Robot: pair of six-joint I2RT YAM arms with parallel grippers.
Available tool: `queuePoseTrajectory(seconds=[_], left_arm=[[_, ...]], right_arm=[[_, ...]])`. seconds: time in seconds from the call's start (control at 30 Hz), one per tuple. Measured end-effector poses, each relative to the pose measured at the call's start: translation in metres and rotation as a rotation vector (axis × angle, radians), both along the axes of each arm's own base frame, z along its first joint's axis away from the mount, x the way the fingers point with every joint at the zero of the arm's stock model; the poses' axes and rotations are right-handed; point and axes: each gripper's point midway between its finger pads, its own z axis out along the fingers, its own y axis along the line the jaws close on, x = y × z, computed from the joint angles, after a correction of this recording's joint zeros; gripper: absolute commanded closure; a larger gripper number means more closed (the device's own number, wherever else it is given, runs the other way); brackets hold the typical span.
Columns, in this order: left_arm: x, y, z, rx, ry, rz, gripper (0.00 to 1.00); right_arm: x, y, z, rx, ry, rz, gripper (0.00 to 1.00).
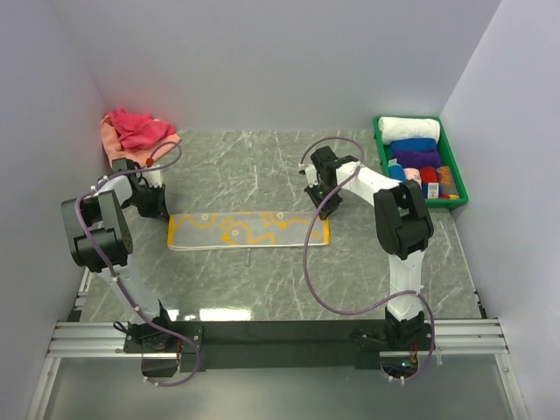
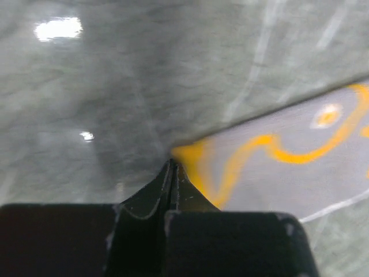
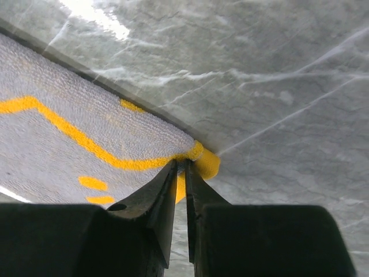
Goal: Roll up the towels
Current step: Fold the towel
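My grey marbled worktop (image 1: 262, 289) sits boxed in by plain white walls (image 1: 280, 61). The folded yellow-patterned towel (image 1: 249, 230) lies flat at centre. My right pincer (image 3: 181, 167) is clamped on its yellow 3 o'clock corner. My left pincer (image 2: 172, 164) is clenched at the 9 o'clock corner, but I cannot tell whether it pinches cloth. A green bin (image 1: 382, 144) of rolled towels (image 1: 411, 129) stands at 2 o'clock, a pink towel heap (image 1: 136, 131) at 10.

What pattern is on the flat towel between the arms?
Grey towel with wavy yellow lines, dots and yellow edging; clearest in the right wrist view.
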Motion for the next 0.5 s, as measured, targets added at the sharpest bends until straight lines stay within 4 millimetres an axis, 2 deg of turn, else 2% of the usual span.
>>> queuePoseTrajectory(seconds=[0.17,0.3,0.37,0.4,0.43,0.5], left_arm=[[0.011,0.005,0.001,0.013,-0.012,0.009,0.99],[0.012,0.005,0.001,0.013,-0.017,-0.006,0.99],[0.012,0.004,0.001,0.012,-0.018,-0.011,0.92],[0.011,0.003,0.002,0.009,-0.019,-0.015,0.87],[0.010,0.002,0.003,0.005,-0.021,-0.020,0.78],[0.007,-0.002,0.008,-0.005,-0.025,-0.031,0.70]], right_arm=[[0.009,-0.006,0.001,-0.015,-0.017,-0.017,0.82],[0.023,-0.012,0.003,-0.046,-0.044,-0.027,0.81],[0.033,-0.012,0.005,-0.057,-0.061,-0.031,0.75],[0.038,-0.012,0.006,-0.059,-0.069,-0.034,0.71],[0.043,-0.012,0.008,-0.056,-0.077,-0.037,0.63],[0.045,-0.014,0.011,-0.050,-0.079,-0.047,0.58]])
